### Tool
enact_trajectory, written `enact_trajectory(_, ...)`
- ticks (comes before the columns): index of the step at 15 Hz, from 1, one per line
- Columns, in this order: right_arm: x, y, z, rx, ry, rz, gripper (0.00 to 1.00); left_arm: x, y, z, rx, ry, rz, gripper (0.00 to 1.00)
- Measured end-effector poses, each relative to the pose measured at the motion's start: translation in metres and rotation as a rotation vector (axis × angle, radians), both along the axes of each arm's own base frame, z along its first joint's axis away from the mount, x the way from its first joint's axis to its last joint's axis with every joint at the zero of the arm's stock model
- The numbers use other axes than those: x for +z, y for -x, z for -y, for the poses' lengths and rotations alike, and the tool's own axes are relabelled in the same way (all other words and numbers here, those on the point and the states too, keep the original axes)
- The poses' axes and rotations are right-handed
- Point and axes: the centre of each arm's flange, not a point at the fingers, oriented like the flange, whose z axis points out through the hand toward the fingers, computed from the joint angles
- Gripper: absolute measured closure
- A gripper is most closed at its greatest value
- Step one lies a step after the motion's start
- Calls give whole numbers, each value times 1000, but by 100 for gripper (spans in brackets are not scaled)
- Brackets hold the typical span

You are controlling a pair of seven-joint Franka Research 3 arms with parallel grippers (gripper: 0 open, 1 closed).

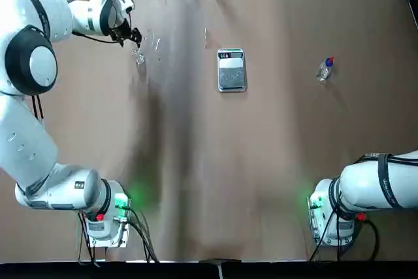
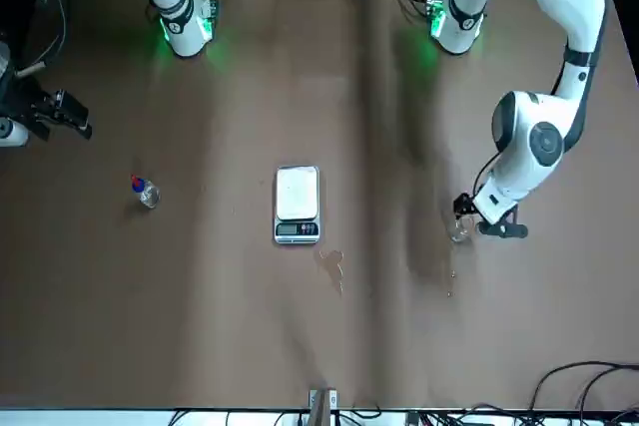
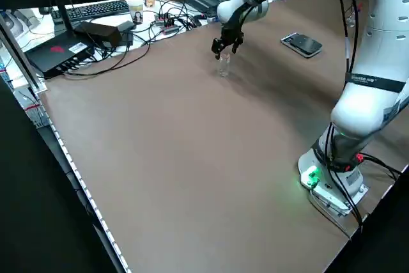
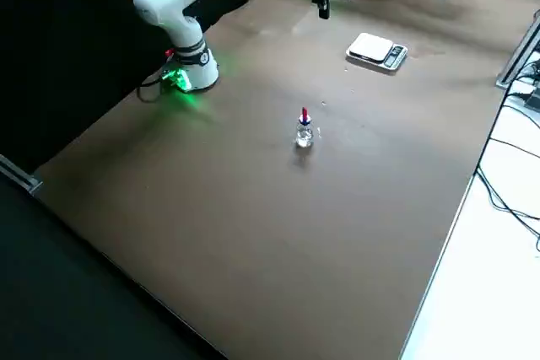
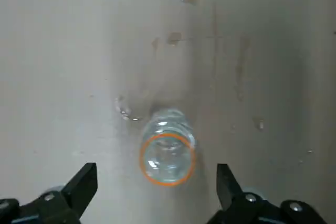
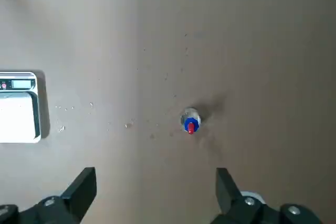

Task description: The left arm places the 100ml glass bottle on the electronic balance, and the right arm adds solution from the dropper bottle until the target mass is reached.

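Left gripper wide over the uncapped glass bottle; bottle upright between my fingertips, balance to its right; I'd lower, then close.

The bottle looks smooth, glossy and glassy; the scale's pan is shiny metal; the table has a smooth, softly glossy covering.

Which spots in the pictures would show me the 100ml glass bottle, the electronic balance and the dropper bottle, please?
100ml glass bottle (image 5: pixel 168 162), left wrist view, its open mouth
Electronic balance (image 2: pixel 297 194), front view, its pan
Dropper bottle (image 4: pixel 304 135), right side view, its clear body
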Motion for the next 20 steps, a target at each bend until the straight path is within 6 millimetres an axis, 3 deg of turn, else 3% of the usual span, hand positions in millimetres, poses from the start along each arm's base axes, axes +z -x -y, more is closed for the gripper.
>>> enact_trajectory(6, 0, 0, 2, -4, 0, 2, 0, -22, -2, 4, 3, 7, 15, 1)
enact_trajectory(8, 0, 0, 2, -4, 0, 3, 0, -25, -5, 4, 4, 9, 19, 5)
enact_trajectory(13, 0, 0, 1, -1, 0, 3, 0, -23, -12, 5, 5, 12, 30, 28)
enact_trajectory(14, 0, 0, 0, 0, 0, 3, 0, -24, -12, 5, 5, 12, 30, 28)
enact_trajectory(18, 0, 0, 3, -4, 0, 3, 0, -23, -13, 4, 20, 13, 32, 44)
enact_trajectory(20, 0, 0, 3, -4, 0, 3, 0, -23, -13, 4, 30, 14, 31, 46)
